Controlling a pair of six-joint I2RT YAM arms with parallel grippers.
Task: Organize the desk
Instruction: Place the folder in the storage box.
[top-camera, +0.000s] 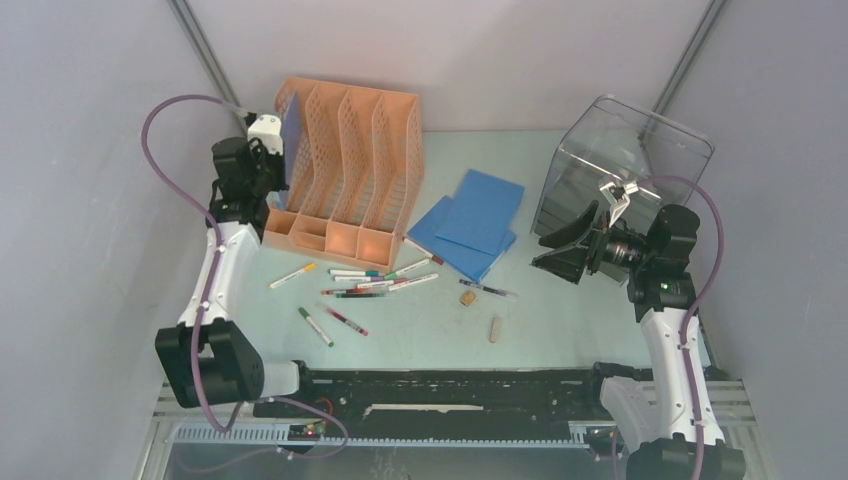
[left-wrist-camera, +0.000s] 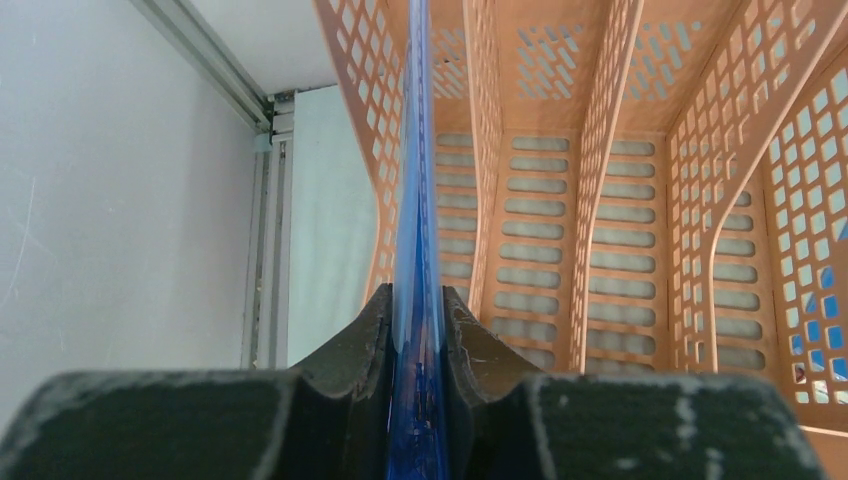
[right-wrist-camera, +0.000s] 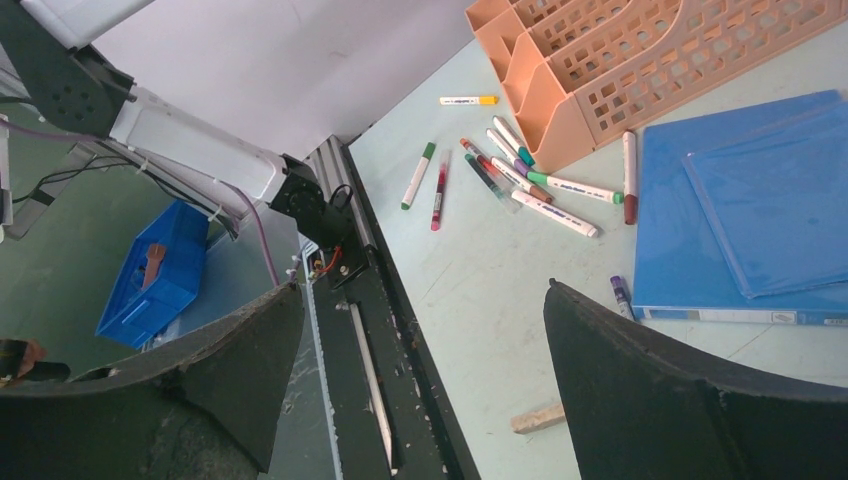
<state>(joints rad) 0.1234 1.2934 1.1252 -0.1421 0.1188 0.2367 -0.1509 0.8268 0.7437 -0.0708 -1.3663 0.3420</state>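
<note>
Left gripper (left-wrist-camera: 417, 305): clamped on a blue folder (left-wrist-camera: 414, 180), edge-on at the orange rack's (left-wrist-camera: 620, 150) leftmost slot.
Right gripper (top-camera: 562, 247): jaws spread wide, nothing held, over the desk's (top-camera: 420, 335) right side.

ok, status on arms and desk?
Left gripper shut on blue folder, in leftmost slot of orange rack. Right gripper open, empty. Markers, folders loose on desk.

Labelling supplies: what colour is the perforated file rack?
Orange file rack, clearest in the top external view.

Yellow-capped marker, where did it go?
In the top view the yellow-capped marker lies on the left half of the desk, just in front of the orange file rack and left of the other markers.
</note>
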